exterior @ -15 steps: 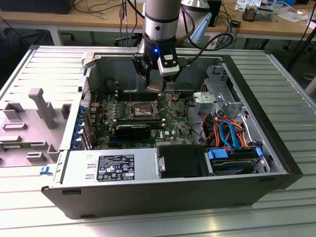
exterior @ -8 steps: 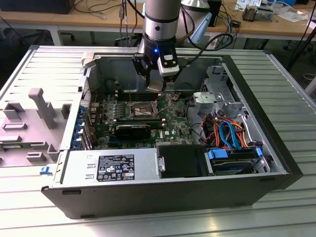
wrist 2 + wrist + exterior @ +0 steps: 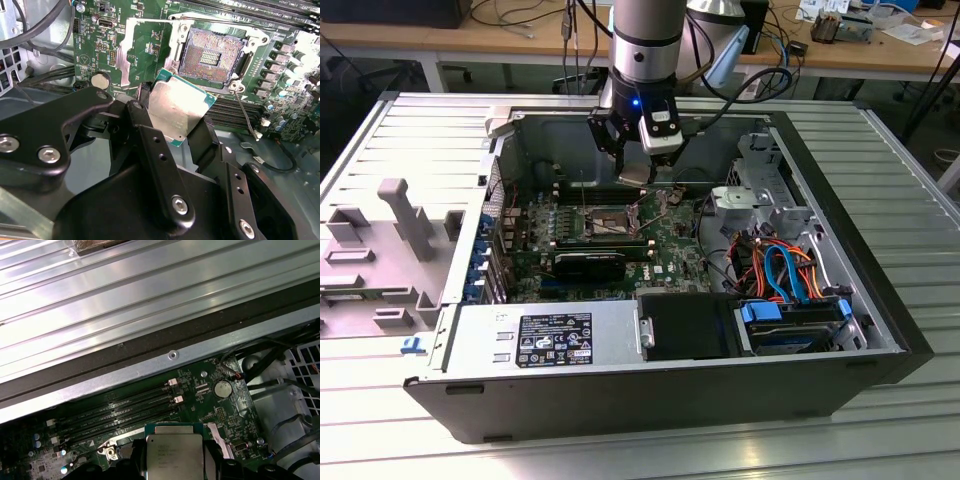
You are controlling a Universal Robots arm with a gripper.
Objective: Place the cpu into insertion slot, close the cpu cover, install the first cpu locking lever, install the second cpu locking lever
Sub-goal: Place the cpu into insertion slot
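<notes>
cpu (image 3: 178, 111), held in gripper (image 3: 174, 119), near insertion slot (image 3: 212, 52)

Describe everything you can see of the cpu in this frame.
The cpu is a flat square chip with a silvery-grey metal top and a green rim. The gripper's black fingers clamp it by opposite edges. It looks tilted, held in the air above the motherboard, near the open insertion slot, not seated in it, touching nothing else.
</notes>
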